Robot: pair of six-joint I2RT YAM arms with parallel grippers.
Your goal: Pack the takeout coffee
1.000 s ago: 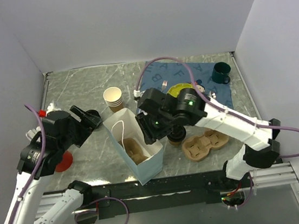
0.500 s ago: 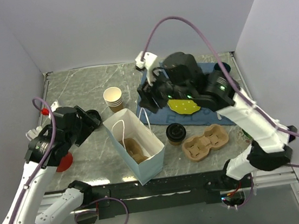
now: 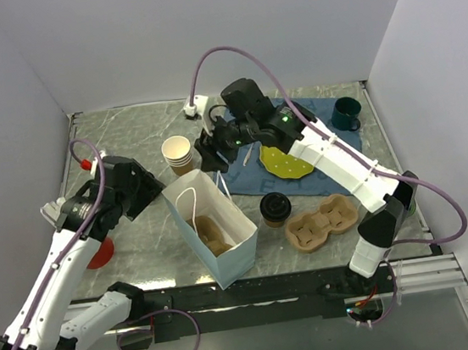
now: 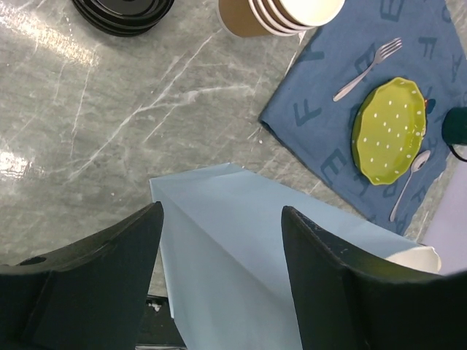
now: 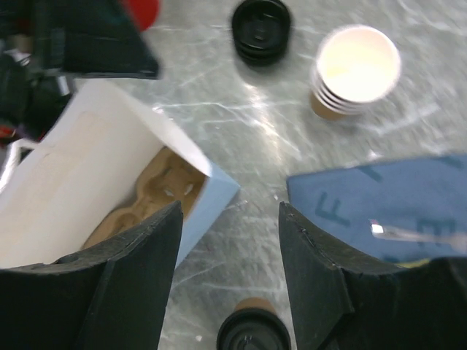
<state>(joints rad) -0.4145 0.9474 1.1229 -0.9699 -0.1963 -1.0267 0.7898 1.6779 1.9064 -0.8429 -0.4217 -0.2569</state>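
The takeout coffee (image 3: 274,208), a brown cup with a black lid, stands on the table between the light blue paper bag (image 3: 225,244) and a loose cardboard cup carrier (image 3: 321,224). It shows at the bottom edge of the right wrist view (image 5: 253,333). My right gripper (image 3: 208,152) is open and empty, raised above the bag's far corner; in its own view (image 5: 230,219) the coffee lies below and between the fingers. My left gripper (image 3: 146,190) is open at the bag's left side, its fingers (image 4: 109,255) facing the bag wall (image 4: 241,240) from outside.
A second carrier (image 5: 157,189) lies inside the bag. A stack of cream cups (image 3: 178,154) and black lids (image 5: 261,28) stand behind the bag. A blue placemat (image 3: 320,113) holds a green plate (image 3: 288,162), cutlery and a dark green mug (image 3: 346,113). A red disc (image 3: 99,256) lies at left.
My right arm has lifted away from the coffee and swung back and left over the bag's far corner. The coffee stays on the table. The left gripper edged closer to the bag.
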